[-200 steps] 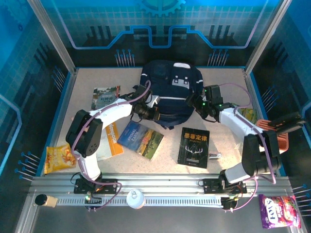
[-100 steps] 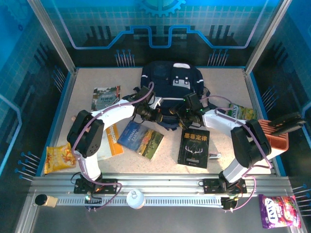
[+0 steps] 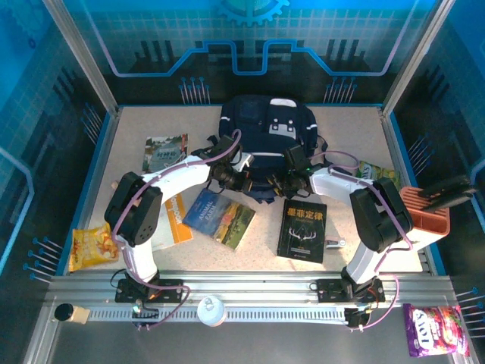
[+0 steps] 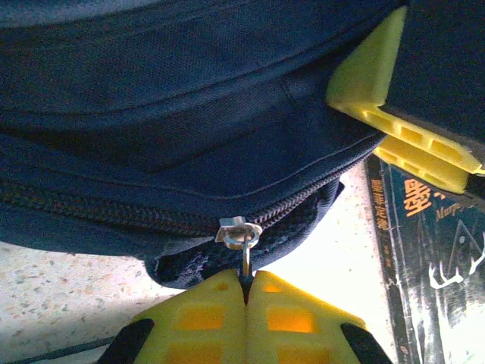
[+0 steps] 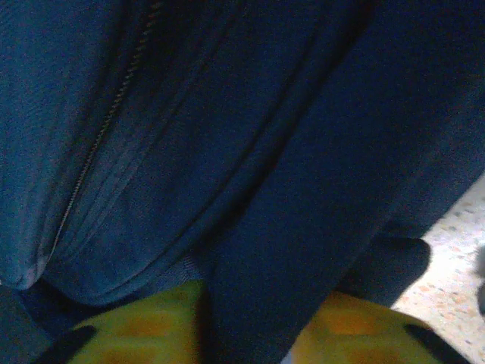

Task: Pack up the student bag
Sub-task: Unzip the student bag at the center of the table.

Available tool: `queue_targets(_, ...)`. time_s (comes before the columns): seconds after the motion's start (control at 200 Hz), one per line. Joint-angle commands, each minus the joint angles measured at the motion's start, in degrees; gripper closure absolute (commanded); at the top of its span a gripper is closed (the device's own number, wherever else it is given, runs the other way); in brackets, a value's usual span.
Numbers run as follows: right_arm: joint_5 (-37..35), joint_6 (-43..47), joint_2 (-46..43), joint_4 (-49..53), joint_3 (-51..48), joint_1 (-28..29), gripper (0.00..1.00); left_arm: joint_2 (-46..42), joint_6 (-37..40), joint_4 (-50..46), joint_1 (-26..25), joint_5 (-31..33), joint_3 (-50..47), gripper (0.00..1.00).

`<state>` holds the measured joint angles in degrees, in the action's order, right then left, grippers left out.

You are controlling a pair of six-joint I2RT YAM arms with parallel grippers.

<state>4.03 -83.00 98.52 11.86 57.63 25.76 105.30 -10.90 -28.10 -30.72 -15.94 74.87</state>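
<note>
A: What lies around the black book (image 3: 301, 230) on the surface (image 3: 356, 136)?

B: Just right of it, a small metallic piece (image 3: 336, 243); left of it, a tilted blue-and-green book (image 3: 220, 217); further left, an orange book (image 3: 179, 220); well beyond that, a yellow snack bag (image 3: 91, 248).

A: And farther out?

B: Up and far left of it, a photo-covered book (image 3: 164, 152); up and right, a green packet (image 3: 377, 174); right, an orange-red rack (image 3: 428, 212); below and right, a purple sweets bag (image 3: 432, 328); below and left, a white round thing (image 3: 211, 310) on the metal rail (image 3: 288, 312).
</note>
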Motion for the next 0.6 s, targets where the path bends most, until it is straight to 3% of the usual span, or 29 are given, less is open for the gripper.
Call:
queue_targets(0.0, -6.89, 2.95, -2.30, 2.05, -0.46, -1.25, 0.80, -1.33, 4.10, -5.73, 0.01, 2.75, 1.78, 1.00)
queue_targets(0.145, -11.14, 6.65, -6.21, 2.79, -1.64, -2.61, 0.91, -1.96, 7.39, -8.29, 2.00, 5.07, 0.84, 1.00)
queue_targets(0.43, -14.54, 10.54, -10.40, 3.52, -2.58, -3.97, 0.93, -1.27, 10.89, -9.08, 7.58, 7.86, 1.33, 1.00)
queue_targets(0.595, -13.49, 11.96, -10.65, 2.88, -2.33, -4.29, 0.93, 2.17, 15.15, -10.87, 10.81, 4.54, 5.17, 1.00)
